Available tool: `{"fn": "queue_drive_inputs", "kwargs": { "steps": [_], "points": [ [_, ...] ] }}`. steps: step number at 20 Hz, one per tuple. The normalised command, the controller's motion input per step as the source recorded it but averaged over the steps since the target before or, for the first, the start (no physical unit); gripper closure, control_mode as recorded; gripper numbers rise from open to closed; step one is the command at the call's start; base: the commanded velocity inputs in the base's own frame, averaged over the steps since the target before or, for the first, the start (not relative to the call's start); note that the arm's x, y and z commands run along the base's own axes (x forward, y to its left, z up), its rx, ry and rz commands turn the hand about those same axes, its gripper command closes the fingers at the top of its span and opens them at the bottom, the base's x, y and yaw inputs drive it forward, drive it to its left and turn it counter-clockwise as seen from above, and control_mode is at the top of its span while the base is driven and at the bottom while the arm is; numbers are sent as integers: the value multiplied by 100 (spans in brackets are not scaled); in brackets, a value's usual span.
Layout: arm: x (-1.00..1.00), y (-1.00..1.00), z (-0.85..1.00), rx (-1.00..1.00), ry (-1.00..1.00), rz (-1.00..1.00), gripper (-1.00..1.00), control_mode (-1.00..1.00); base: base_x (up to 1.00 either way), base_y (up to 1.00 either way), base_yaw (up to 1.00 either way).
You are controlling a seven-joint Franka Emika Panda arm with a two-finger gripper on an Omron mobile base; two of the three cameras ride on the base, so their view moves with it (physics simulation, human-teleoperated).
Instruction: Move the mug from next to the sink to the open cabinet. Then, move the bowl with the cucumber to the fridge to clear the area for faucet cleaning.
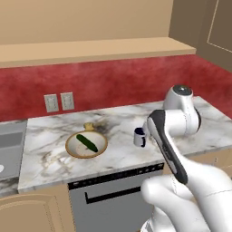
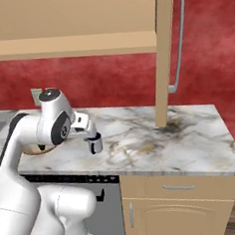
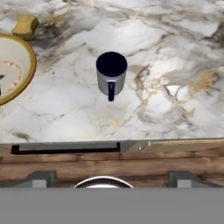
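Observation:
The small grey mug [image 1: 139, 137] with a dark handle stands upright on the marble counter, right of the bowl [image 1: 86, 145]. The tan-rimmed bowl holds the dark green cucumber [image 1: 87, 142]. My gripper [image 2: 88, 131] hangs just above the mug [image 2: 95, 142], tilted down at it. In the hand view the mug [image 3: 111, 72] sits in the middle with its handle towards me, and the gripper [image 3: 111, 178] is open with its fingertips [image 3: 41, 177] wide apart and nothing between them. The bowl's rim [image 3: 27, 57] shows at the left. The open cabinet's shelf board [image 1: 90, 50] runs overhead. The sink [image 1: 8, 147] lies at the far left.
A small yellow object [image 1: 89, 127] lies behind the bowl. A tan door panel [image 2: 163, 56] with a long grey handle hangs down to the counter on the right. A dishwasher front [image 1: 113, 195] sits under the counter edge. Red backsplash with outlets [image 1: 59, 102] runs behind.

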Motion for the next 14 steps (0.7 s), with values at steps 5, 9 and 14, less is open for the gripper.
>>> {"fn": "queue_drive_inputs", "kwargs": {
  "steps": [5, 9, 14],
  "points": [
    [51, 0, -52, 0, -14, 0, -100, -100, 0, 0, 0],
    [64, 0, -40, 0, -2, 0, -100, -100, 0, 0, 0],
    [40, 0, -28, 0, 0, 0, -100, -100, 0, 0, 0]
  ]
}}
